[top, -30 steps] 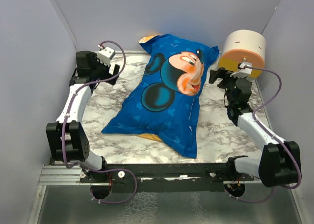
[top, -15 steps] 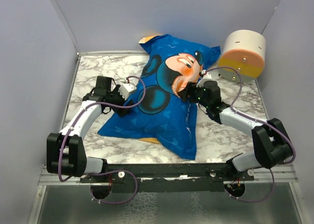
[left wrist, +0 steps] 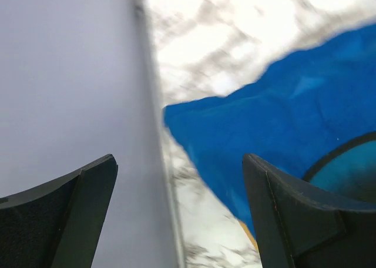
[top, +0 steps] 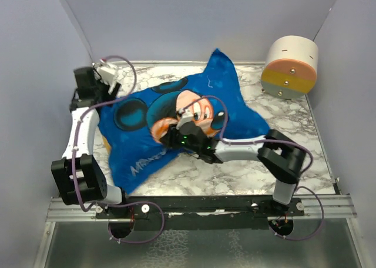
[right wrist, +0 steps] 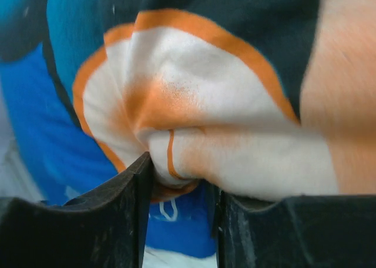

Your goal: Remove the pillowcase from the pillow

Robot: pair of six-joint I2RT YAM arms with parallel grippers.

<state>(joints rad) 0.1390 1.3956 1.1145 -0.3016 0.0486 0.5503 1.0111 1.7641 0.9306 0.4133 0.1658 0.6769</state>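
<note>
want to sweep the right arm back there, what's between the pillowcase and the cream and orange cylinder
Only bare marble table lies between the pillowcase and the cylinder. Nothing sits in that stretch, as the top view shows.

Two white-and-black arms strung with purple cable.
The left arm [top: 82,127] and right arm [top: 241,146] have white link shells, chunky black joint housings and looping purple cables [top: 115,57]; the fingers [left wrist: 70,215] are dark, matte wedges.
</note>
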